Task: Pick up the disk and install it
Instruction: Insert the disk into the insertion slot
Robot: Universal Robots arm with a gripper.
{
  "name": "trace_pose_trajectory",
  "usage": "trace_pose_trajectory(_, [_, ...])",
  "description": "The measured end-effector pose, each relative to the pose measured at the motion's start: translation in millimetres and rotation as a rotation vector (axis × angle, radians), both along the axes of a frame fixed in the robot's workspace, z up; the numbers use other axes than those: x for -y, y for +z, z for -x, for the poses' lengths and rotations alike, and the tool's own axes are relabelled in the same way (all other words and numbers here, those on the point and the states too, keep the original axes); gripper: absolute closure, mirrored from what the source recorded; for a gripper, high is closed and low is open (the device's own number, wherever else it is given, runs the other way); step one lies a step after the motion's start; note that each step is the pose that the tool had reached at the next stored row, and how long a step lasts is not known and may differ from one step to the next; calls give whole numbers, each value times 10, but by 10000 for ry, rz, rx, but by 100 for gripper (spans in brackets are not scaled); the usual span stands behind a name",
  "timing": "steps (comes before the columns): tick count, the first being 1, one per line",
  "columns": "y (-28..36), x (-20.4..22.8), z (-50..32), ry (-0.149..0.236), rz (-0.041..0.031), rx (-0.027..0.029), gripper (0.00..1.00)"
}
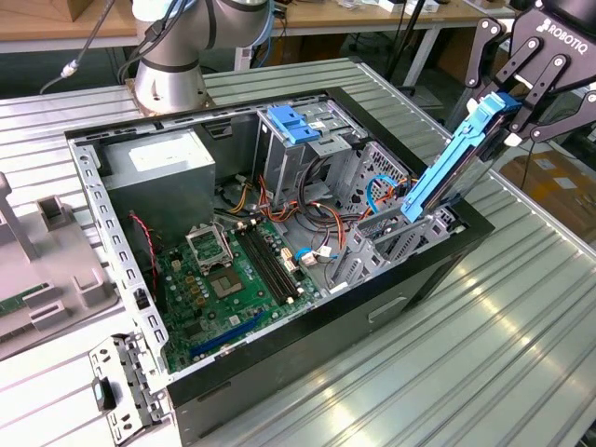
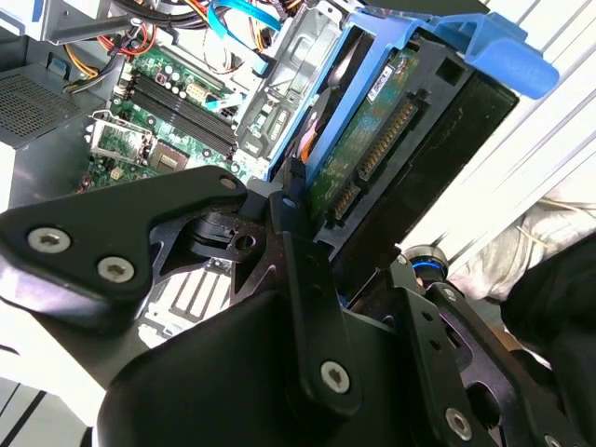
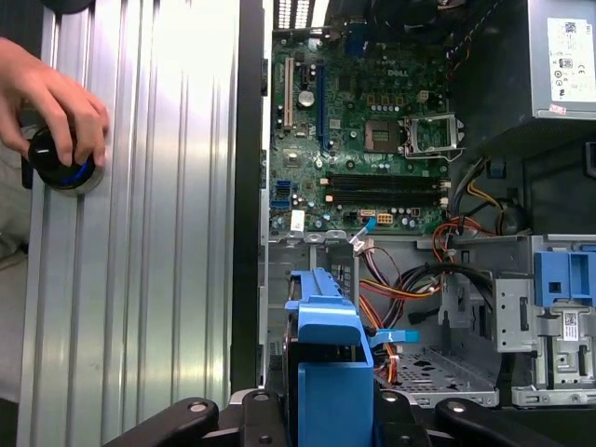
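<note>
Gripper [image 1: 510, 116] around upper end of disk [image 1: 445, 172]

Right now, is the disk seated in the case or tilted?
Tilted, not seated: the disk slants up from the drive cage, its upper end clamped in the gripper.

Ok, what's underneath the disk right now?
The disk, tilted in the tool, has its lower end at a grey metal bay in the case. The bay's floor right beneath it is covered, so I can't tell what's there.
</note>
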State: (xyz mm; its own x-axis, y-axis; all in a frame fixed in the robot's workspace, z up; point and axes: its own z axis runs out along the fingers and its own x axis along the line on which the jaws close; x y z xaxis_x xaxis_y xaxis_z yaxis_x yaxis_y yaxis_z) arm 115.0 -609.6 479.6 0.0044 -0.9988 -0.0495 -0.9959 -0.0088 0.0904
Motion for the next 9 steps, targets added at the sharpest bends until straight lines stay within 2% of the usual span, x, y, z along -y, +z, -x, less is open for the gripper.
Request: trace_pose_trajectory(9, [-1,0,32,0,0,0,64])
